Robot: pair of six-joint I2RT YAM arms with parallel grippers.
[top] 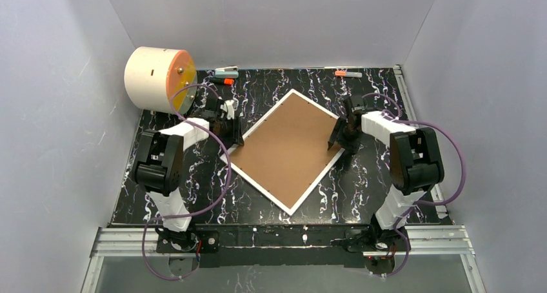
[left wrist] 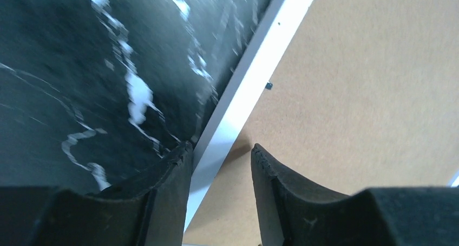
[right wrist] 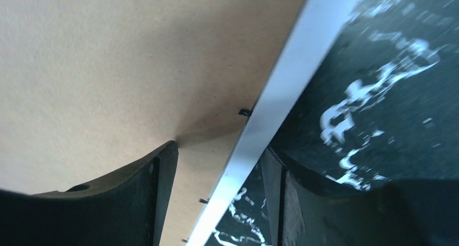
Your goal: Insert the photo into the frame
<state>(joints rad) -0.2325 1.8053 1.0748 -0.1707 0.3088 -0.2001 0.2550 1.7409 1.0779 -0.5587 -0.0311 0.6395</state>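
The left gripper (left wrist: 220,146) and right gripper (right wrist: 220,146) each straddle a rim of the back-up frame (top: 284,151), jaws parted and unclamped, probably to lift it.

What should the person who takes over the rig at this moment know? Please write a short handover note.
Left gripper: open, jaws astride the left white rim of the frame.
Right gripper: open, astride the opposite rim.
The frame lies flat on the table, brown back up, turned cornerwise.
Photo: not visible in any view; whether it is under the back cannot be told.
Done: both grippers are placed at the rims, neither is gripped.
Left: find the photo and confirm it sits in the frame.
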